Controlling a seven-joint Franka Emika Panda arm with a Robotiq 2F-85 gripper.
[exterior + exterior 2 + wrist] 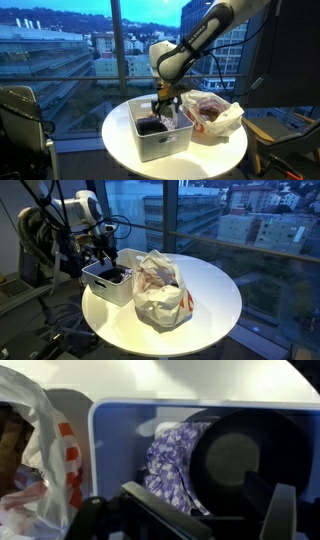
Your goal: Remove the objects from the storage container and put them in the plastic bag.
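Roughly, cloth [172,460] parallel to tub wall [110,460], pincer [163,104] open

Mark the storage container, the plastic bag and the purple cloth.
storage container [165,146]: exterior view, front wall.
plastic bag [160,300]: exterior view, crinkled white side.
purple cloth [168,455]: wrist view, mottled fabric inside the container.

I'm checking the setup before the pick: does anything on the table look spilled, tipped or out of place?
Nothing stands out. The storage container sits upright on the round table with the plastic bag beside it, the purple-white cloth lies inside the container, and the open gripper hangs above it, holding nothing.
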